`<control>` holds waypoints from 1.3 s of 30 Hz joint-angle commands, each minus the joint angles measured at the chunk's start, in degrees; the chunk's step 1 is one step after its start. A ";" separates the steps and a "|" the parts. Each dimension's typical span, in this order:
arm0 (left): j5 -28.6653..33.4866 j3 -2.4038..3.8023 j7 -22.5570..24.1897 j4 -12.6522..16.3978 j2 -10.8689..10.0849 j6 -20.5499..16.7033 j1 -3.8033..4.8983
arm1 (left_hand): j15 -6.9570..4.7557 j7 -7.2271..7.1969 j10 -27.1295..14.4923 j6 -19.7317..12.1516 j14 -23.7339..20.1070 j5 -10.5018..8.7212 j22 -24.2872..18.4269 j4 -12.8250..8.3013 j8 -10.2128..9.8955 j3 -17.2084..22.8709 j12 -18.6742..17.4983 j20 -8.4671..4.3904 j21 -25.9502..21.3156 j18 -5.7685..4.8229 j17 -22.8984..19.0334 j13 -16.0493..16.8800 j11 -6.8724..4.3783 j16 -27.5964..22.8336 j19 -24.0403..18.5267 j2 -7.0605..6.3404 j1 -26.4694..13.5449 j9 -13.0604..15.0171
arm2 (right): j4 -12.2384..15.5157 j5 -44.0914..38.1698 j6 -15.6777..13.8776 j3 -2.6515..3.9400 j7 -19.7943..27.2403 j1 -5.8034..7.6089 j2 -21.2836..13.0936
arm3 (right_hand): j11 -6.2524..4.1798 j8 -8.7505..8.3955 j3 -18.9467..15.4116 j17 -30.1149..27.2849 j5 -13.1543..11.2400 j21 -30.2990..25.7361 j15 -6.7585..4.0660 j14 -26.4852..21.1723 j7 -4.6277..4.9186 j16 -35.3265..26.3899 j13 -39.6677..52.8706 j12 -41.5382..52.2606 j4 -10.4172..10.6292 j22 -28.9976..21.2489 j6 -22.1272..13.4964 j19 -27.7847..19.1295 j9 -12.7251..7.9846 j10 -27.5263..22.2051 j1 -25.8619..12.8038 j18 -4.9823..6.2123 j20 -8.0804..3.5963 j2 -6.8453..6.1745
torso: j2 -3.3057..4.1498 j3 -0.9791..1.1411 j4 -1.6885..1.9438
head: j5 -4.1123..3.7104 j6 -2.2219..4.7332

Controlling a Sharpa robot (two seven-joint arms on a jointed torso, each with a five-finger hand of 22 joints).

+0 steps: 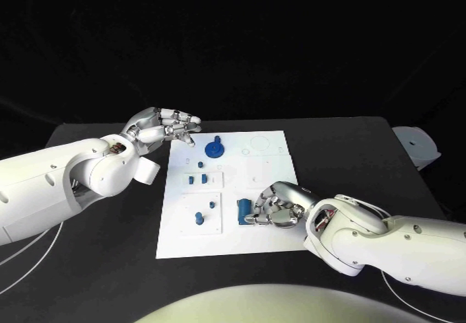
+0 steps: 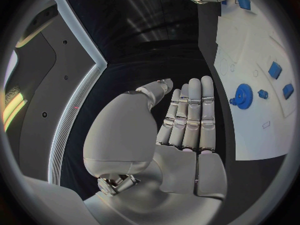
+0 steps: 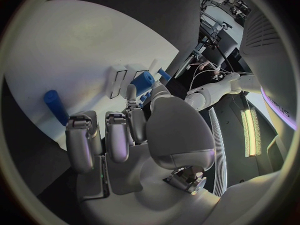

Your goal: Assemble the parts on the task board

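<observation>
White object (image 1: 420, 146) sits right of task board (image 1: 267, 232); left hand (image 1: 165, 125) empty, fingers together; right hand (image 1: 277, 206) curled, grip unclear.

The left hand (image 2: 187, 120), fingers straight and together, hovers beside the task board (image 2: 250, 130) near a blue gear (image 2: 242, 93).

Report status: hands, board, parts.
Left hand open, at task board far corner. Right hand beside blue block, grasp unclear. Blue gear untouched.
</observation>
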 commanded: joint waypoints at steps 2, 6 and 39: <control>-0.05 0.04 0.25 0.10 0.14 0.92 0.02 | 0.00 0.14 -0.42 -0.39 -0.36 0.34 0.06 0.03 -0.23 0.09 0.17 0.05 0.10 0.24 0.01 0.09 0.03 0.05 0.16 0.00 0.31 -0.07 | -0.39 -1.72 0.53 0.01 -0.39 0.01 0.45 | -0.18 0.21 -0.09 9.71 0.42 0.31 -0.51 4.91 -0.22 0.36 5.71 0.46 0.10 15.07 0.46 5.99 -0.08 0.38 0.31 -0.81 -0.31 0.71 | 0.03 -0.02 0.04 | 0.01 -0.15; -0.04 0.04 0.17 0.10 0.18 1.01 0.02 | 0.01 0.14 -0.41 -0.39 -0.36 0.33 0.06 0.06 -0.23 0.08 0.18 0.05 0.09 0.23 0.01 0.09 0.04 0.06 0.15 0.01 0.26 -0.07 | -0.79 -2.49 0.16 0.02 -1.04 0.04 0.87 | -0.26 0.24 -0.01 10.00 0.22 0.31 -0.56 4.97 -0.32 0.49 5.87 0.70 -0.05 15.07 0.64 5.99 -0.15 0.52 1.06 -0.81 -0.34 1.05 | 0.04 -0.05 0.06 | 0.06 -0.53; 0.31 0.01 0.42 0.05 -0.10 0.55 0.01 | -0.05 0.09 -0.36 -0.34 -0.24 0.36 0.10 0.01 -0.20 0.12 0.24 0.02 0.15 0.27 0.04 0.11 -0.01 0.15 0.22 0.04 0.35 -0.07 | -0.54 -1.75 1.01 0.03 -0.74 0.07 0.46 | -0.63 0.59 0.65 10.55 -3.85 0.31 -0.91 5.06 -0.69 0.72 6.53 1.42 0.16 15.07 1.59 5.99 -0.79 0.95 7.30 -0.81 -0.75 0.39 | 0.01 0.04 -0.01 | 0.36 -0.56</control>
